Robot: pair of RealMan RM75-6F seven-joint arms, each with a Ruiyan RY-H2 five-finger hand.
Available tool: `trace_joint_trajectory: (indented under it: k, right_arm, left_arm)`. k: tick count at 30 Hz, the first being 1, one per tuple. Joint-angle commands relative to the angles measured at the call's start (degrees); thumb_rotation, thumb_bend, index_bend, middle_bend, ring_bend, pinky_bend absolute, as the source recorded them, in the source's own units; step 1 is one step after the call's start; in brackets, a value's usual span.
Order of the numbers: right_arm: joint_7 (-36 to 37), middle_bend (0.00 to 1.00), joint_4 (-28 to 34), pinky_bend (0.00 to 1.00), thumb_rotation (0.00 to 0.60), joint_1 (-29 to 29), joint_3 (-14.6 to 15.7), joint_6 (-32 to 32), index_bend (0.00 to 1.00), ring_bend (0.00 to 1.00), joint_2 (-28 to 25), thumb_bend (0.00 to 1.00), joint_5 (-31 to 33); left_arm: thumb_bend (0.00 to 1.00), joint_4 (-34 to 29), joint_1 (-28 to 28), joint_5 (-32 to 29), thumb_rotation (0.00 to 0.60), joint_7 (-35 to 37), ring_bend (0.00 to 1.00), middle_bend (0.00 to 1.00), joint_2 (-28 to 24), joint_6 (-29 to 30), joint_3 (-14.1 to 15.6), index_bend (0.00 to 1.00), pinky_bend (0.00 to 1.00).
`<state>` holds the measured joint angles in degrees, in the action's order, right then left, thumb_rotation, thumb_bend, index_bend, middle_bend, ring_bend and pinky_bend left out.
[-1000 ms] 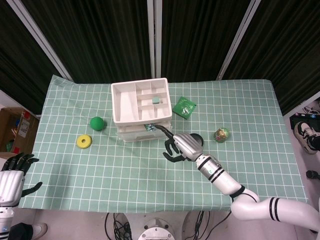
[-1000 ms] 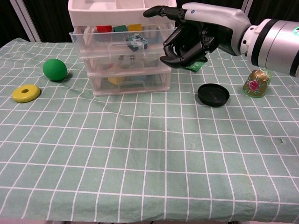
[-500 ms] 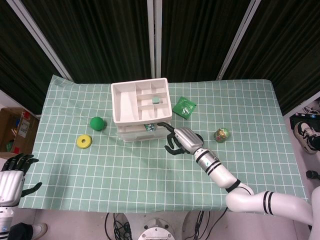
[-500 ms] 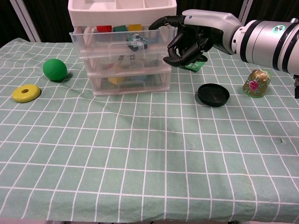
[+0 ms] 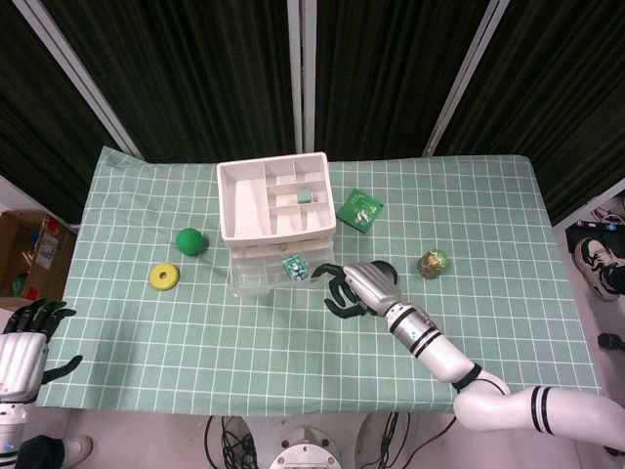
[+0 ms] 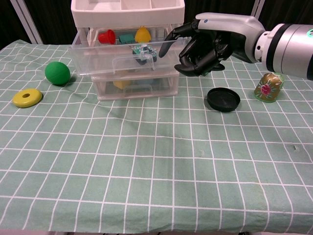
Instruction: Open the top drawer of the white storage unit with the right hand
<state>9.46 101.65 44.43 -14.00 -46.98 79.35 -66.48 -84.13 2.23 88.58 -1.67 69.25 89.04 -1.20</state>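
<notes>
One of the fingers (image 6: 168, 43) of the right hand (image 6: 210, 44) is hooked over the front edge of the top drawer (image 6: 122, 61); the rest are curled in. The drawer sticks out from the white storage unit (image 5: 273, 205) on the table (image 5: 488, 215). The left hand (image 5: 24, 337) hangs off the table, its fingers apart.

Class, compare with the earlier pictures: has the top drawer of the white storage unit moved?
Yes. The top drawer has slid out toward the camera, now jutting past the lower drawers.

no legible text, labels or numbers
</notes>
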Motion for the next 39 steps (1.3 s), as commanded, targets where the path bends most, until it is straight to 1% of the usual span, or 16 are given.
trace_joint_trajectory:
  k: [1,12,16,17,20,22,24,27,29,31,32,34,37,39]
  right_arm:
    - [0.5,0.71,1.4,0.89,0.600,-0.8,1.0,-0.2,0.36,0.78,-1.2,0.37,-1.6]
    - [0.4,0.71,4.3,0.89,0.600,-3.3,4.5,-2.1,0.36,0.78,-3.6,0.37,-6.8]
    - [-0.2,0.71,4.8,0.89,0.600,-3.7,5.2,-2.6,0.35,0.78,-4.2,0.37,-7.7]
    - [-0.6,0.71,4.9,0.89,0.600,-3.8,5.4,-2.9,0.33,0.78,-4.5,0.37,-8.1]
    - [-2.9,0.71,5.4,0.89,0.600,-4.3,6.0,-4.3,0.16,0.78,-5.9,0.35,-10.2]
    - [-5.0,0.71,6.2,0.89,0.600,-4.6,6.2,-5.4,0.05,0.78,-7.2,0.32,-11.4]
    - [-9.0,0.70,7.9,0.89,0.600,-4.8,6.5,-6.4,0.02,0.78,-9.8,0.27,-13.2]
    - [-16.6,0.70,11.0,0.89,0.600,-4.0,6.0,-6.7,0.02,0.78,-14.1,0.25,-14.6]
    - [-23.8,0.71,13.0,0.89,0.600,-2.8,5.1,-6.6,0.02,0.79,-16.5,0.25,-14.7]
    - [-30.8,0.72,14.3,0.89,0.600,-1.5,4.2,-6.5,0.02,0.80,-17.6,0.25,-13.8]
    - [-35.7,0.74,15.0,0.89,0.600,-0.4,3.6,-6.1,0.02,0.81,-17.9,0.25,-12.9]
    - [-42.4,0.76,15.4,0.90,0.600,1.6,2.8,-5.1,0.02,0.83,-17.7,0.25,-11.3]
    - [-54.0,0.79,14.3,0.92,0.600,6.1,1.8,-2.9,0.06,0.85,-15.6,0.24,-7.5]
    - [-59.2,0.81,13.3,0.93,0.600,8.6,1.7,-1.5,0.09,0.86,-14.1,0.23,-5.2]
  left_arm:
    - [0.00,0.1,0.0,0.0,0.600,0.1,0.15,0.23,0.1,-0.1,0.0,0.31,0.20]
    - [0.00,0.9,0.5,-0.3,0.600,0.6,0.15,0.23,0.6,-0.7,-0.1,0.31,0.20]
    - [0.00,1.1,0.8,-0.2,0.600,0.7,0.15,0.23,0.8,-1.0,-0.2,0.31,0.20]
    - [0.00,1.2,0.9,-0.1,0.600,0.7,0.15,0.23,0.9,-1.0,-0.3,0.31,0.20]
    - [0.00,1.3,0.9,-0.1,0.600,0.9,0.15,0.23,0.9,-0.9,-0.3,0.31,0.20]
    - [0.00,1.4,0.8,-0.2,0.600,1.0,0.15,0.23,0.8,-0.7,-0.3,0.31,0.20]
    - [0.00,1.5,0.5,-0.4,0.600,1.3,0.15,0.23,0.8,-0.4,-0.4,0.31,0.20]
    - [0.00,1.6,0.3,-0.3,0.600,1.5,0.15,0.23,0.8,0.0,-0.3,0.31,0.20]
    - [0.00,1.6,0.1,0.0,0.600,1.4,0.15,0.23,1.0,0.5,-0.2,0.31,0.20]
    - [0.00,1.6,0.0,0.3,0.600,1.4,0.15,0.23,1.2,0.9,-0.1,0.31,0.20]
    - [0.00,1.5,-0.2,0.5,0.600,1.3,0.15,0.23,1.2,1.2,0.0,0.31,0.20]
    - [0.00,1.4,-0.5,0.7,0.600,1.2,0.15,0.23,1.2,1.6,0.1,0.31,0.20]
    - [0.00,1.3,-1.1,0.7,0.600,1.2,0.15,0.23,1.1,2.5,0.3,0.31,0.20]
    - [0.00,1.2,-1.5,0.6,0.600,1.3,0.15,0.23,1.0,2.8,0.4,0.31,0.20]
